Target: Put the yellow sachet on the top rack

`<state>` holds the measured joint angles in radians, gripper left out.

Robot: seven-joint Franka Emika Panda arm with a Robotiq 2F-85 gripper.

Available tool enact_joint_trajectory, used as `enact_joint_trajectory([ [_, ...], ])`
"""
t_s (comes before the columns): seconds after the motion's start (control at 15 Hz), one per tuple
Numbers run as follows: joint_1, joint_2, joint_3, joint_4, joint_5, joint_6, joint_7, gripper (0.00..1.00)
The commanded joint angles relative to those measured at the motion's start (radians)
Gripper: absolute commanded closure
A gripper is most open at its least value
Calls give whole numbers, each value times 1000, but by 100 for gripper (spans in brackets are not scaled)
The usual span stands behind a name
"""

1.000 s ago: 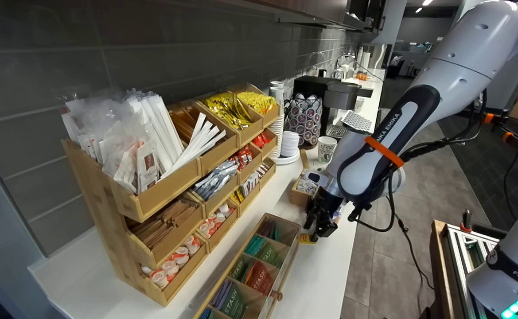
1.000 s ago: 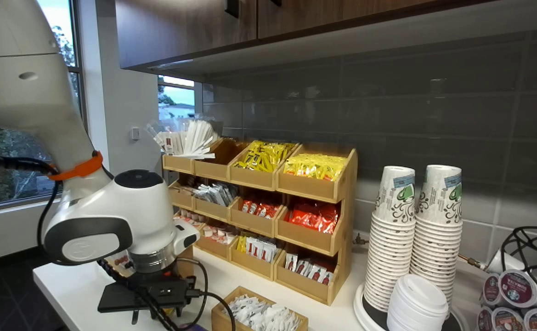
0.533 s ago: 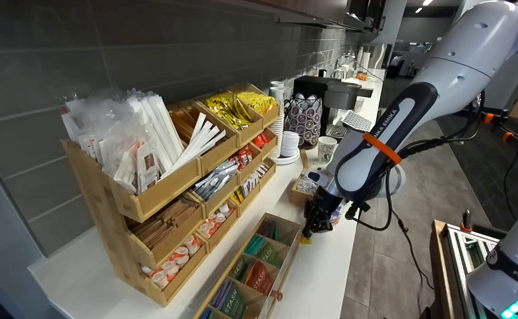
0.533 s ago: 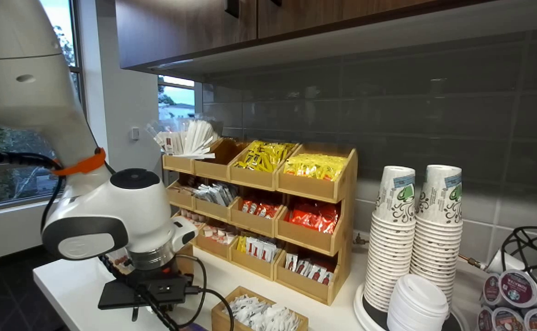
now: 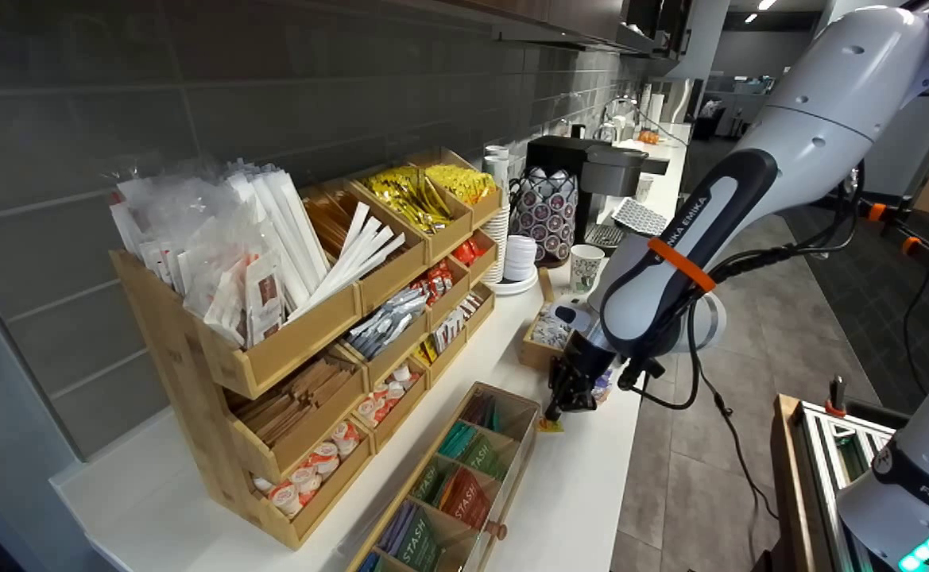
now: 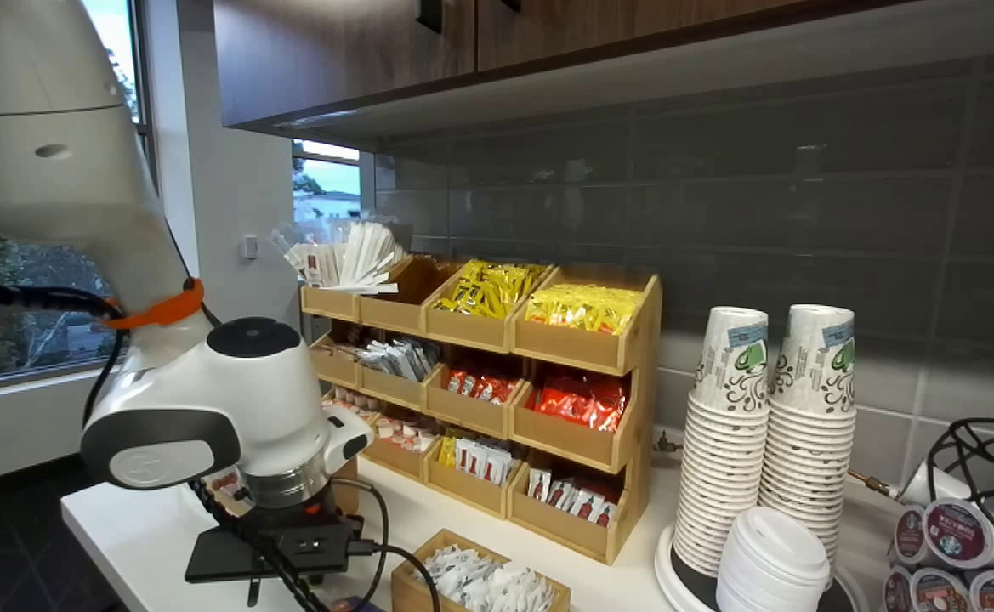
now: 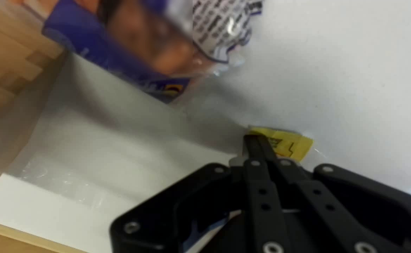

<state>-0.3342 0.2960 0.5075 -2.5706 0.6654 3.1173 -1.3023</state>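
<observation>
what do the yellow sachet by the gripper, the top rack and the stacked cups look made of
Yellow sachet: probably plastic film or coated paper, fairly matte; creased, with dark print.
Top rack: likely wood, perhaps bamboo, smooth; tan, faintly streaked boards.
Stacked cups: probably paper, satin; rounded rims and printed pattern.

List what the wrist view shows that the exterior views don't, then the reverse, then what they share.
Only the wrist view: dark print on the yellow sachet and lettering on the colourful packet.
Only the exterior views: the top rack and stacked paper cups.
Shared: the claw and the white counter; the sachet also shows in an exterior view.
</observation>
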Motion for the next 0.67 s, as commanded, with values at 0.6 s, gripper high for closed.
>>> enact_joint_trajectory([
  [0.6, -90, -116, 78, -32, 35, -1, -3, 73],
])
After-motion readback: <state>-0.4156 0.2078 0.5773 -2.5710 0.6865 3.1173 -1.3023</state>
